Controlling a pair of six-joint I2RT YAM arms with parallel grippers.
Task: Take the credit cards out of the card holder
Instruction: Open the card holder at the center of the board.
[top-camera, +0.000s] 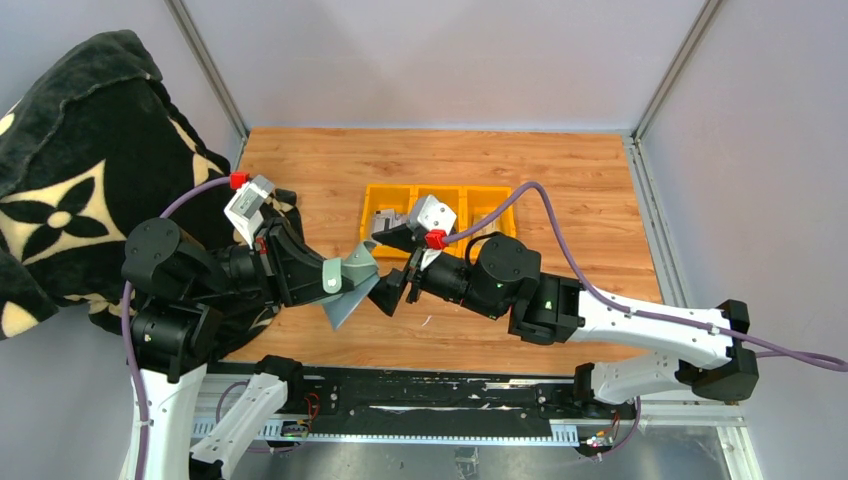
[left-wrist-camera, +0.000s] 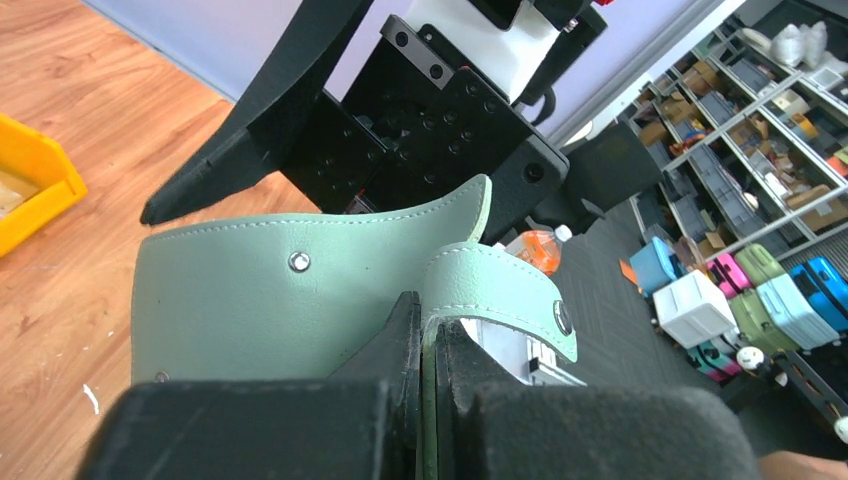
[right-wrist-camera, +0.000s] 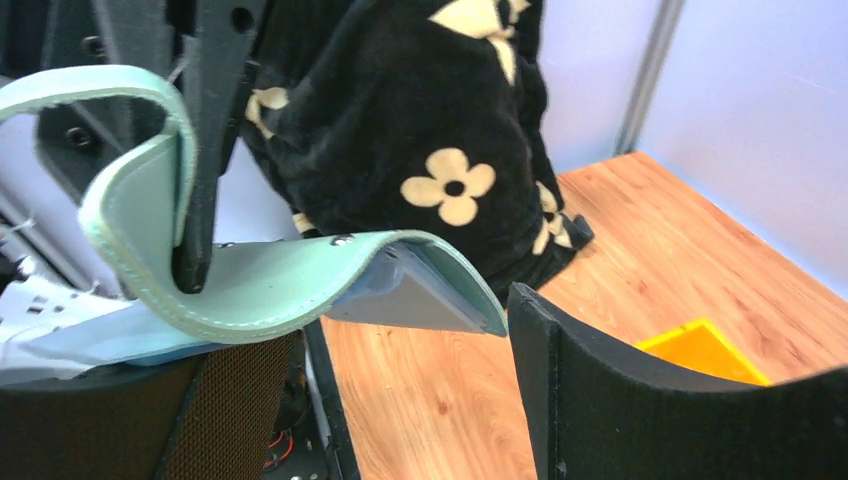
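Sage-green card holder (top-camera: 352, 280): we logged it clamped in left claw (left-wrist-camera: 426, 325) | right claw (top-camera: 396, 291) gaped open just beside it | both above wooden surface (top-camera: 570, 180)

The left arm (top-camera: 190, 275) reaches in from the left of the card holder (top-camera: 356, 270), forearm close to level. The left hand (top-camera: 338, 280) is pinched tight on the holder, both fingers (left-wrist-camera: 400, 345) pressed together with the soft material between them. The right arm (top-camera: 620, 318) stretches in from the holder's right, wrist turned toward it. The right hand (top-camera: 393, 293) faces the left one, its fingers (right-wrist-camera: 600, 400) spread apart just beside the holder's free flap, not clamped on it.
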